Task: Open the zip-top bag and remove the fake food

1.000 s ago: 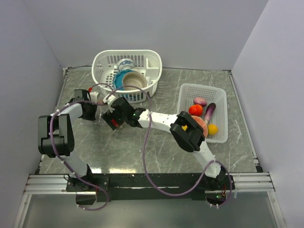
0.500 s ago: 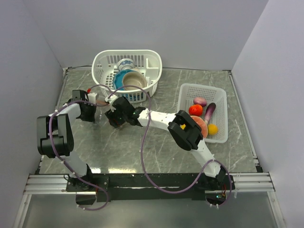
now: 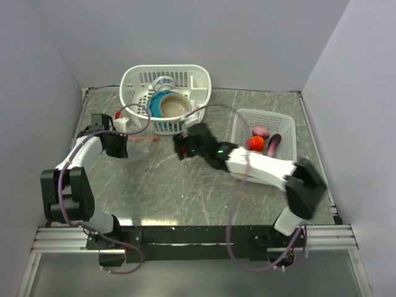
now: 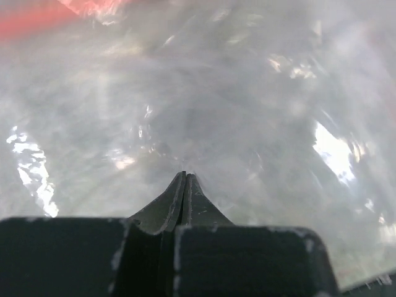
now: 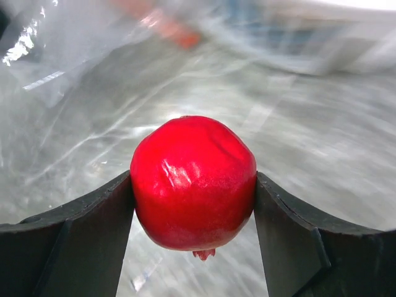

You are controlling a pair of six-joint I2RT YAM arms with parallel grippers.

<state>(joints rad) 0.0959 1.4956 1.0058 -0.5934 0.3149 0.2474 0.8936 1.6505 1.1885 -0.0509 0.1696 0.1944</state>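
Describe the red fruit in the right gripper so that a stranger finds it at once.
Find the round white basket at the back of the table. Just before it, the right gripper clamps a glossy red fruit. The other red fruit lies in the white tray.

Open table [image 3: 161, 192] runs from both grippers to the near edge. The round basket [image 3: 137, 83] closes off the back. The bag [image 3: 148, 141] fills most of the gap between left gripper [image 3: 119, 147] and right gripper [image 3: 181, 146], whose jaws are filled by a pomegranate [image 5: 193, 182]. The right forearm [image 3: 260, 167] crosses the near-left side of the tray [image 3: 265, 112]
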